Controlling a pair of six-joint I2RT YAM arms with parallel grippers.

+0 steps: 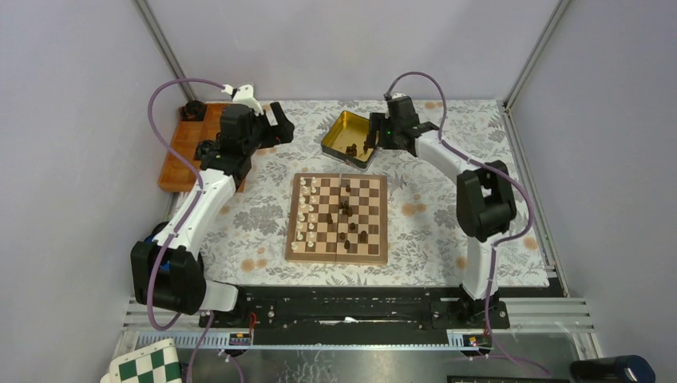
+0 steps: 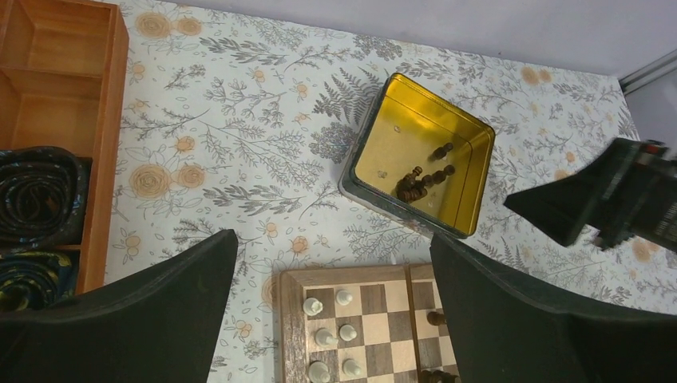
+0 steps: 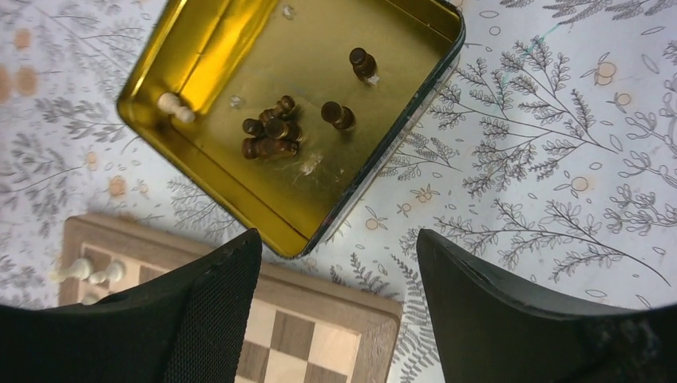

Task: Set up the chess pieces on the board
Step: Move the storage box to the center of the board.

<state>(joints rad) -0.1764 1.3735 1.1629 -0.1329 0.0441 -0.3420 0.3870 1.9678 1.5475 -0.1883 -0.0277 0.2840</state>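
Observation:
The wooden board (image 1: 335, 258) lies mid-table. Cream pieces (image 1: 307, 209) stand in its two left columns and several dark pieces (image 1: 348, 219) stand loosely near its middle. A gold tin (image 1: 338, 128) behind the board holds several dark pieces (image 3: 271, 137) and one cream piece (image 3: 176, 105). My right gripper (image 3: 337, 236) is open and empty, hovering over the tin's right side. My left gripper (image 2: 333, 238) is open and empty, held high over the cloth behind and to the left of the board.
An orange wooden tray (image 1: 182, 155) with black ring-shaped items (image 2: 36, 195) sits at the back left, under my left arm. A green-and-white checkered board (image 1: 148, 365) lies off the table's near left. A floral cloth (image 1: 431, 207) covers the table.

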